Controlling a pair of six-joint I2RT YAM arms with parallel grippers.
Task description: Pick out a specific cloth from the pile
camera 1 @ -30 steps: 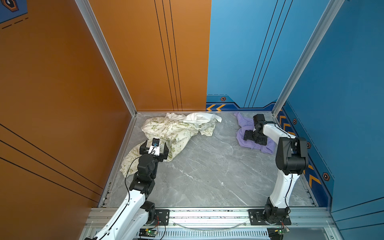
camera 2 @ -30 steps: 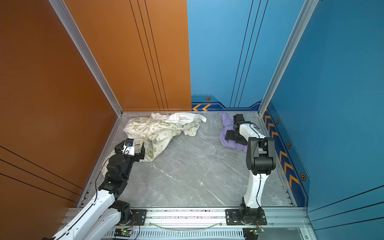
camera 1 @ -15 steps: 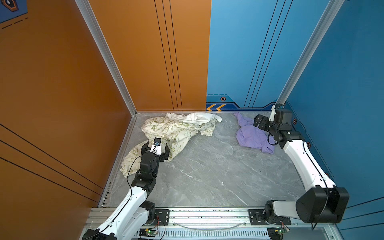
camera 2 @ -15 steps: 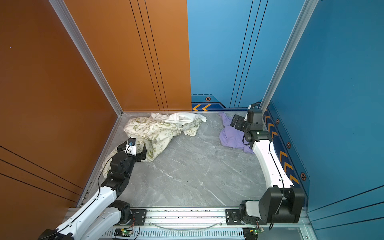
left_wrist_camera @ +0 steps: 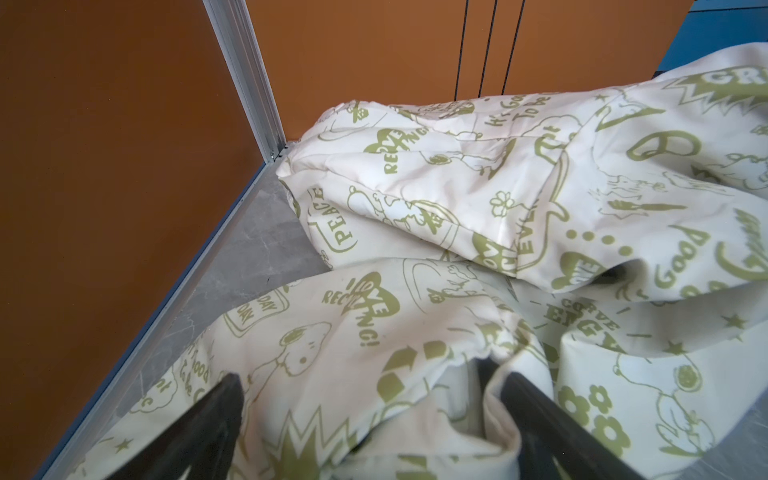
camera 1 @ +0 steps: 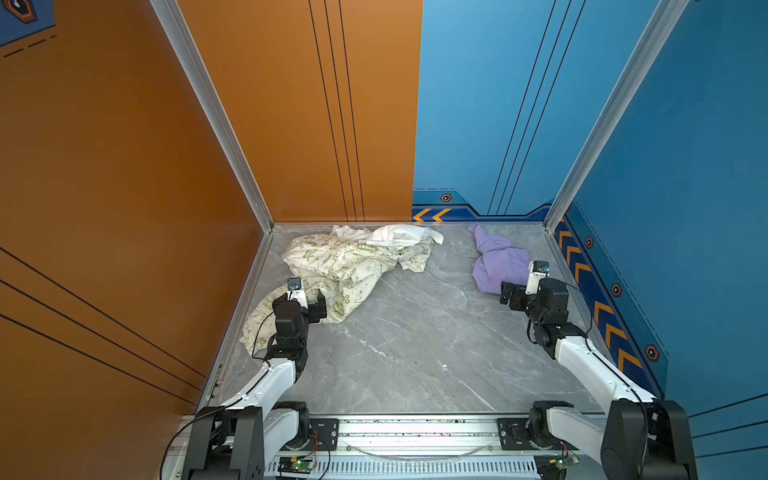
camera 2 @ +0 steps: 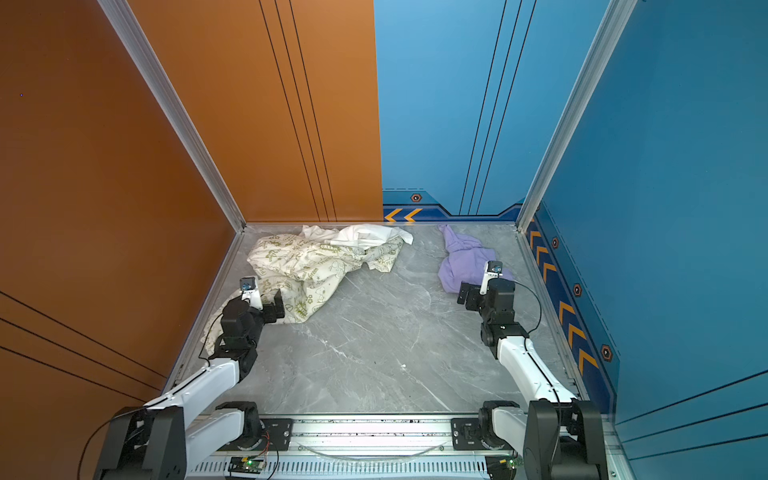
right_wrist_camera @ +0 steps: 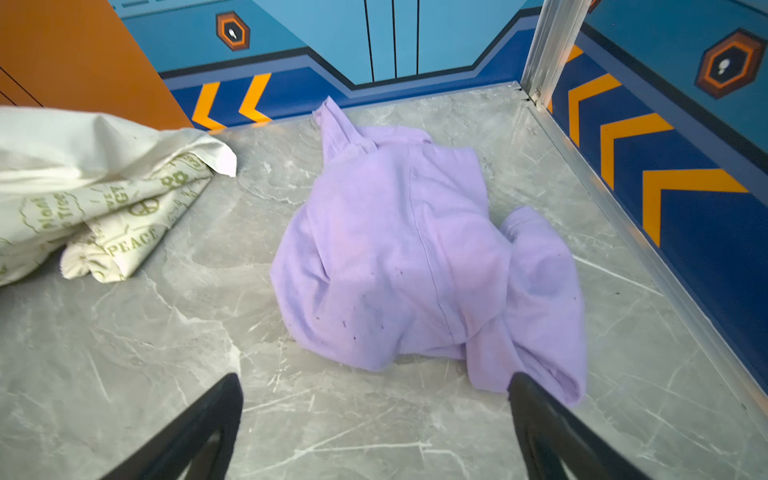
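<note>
Grey marble counter (camera 1: 415, 340) between orange and blue walls, with no container in sight. The pile (camera 1: 349, 266), a cream printed cloth (left_wrist_camera: 415, 199) and a white cloth (camera 1: 399, 237), lies beneath and ahead of the left claw (left_wrist_camera: 365, 374), which is released with a loose fold between its jaws. The lavender cloth (right_wrist_camera: 407, 249) lies crumpled just ahead of the right claw (right_wrist_camera: 374, 378), which is spread wide and empty, clear of the pile. The separating looks done. Any further lift would need that claw to advance and pinch a fold.
</note>
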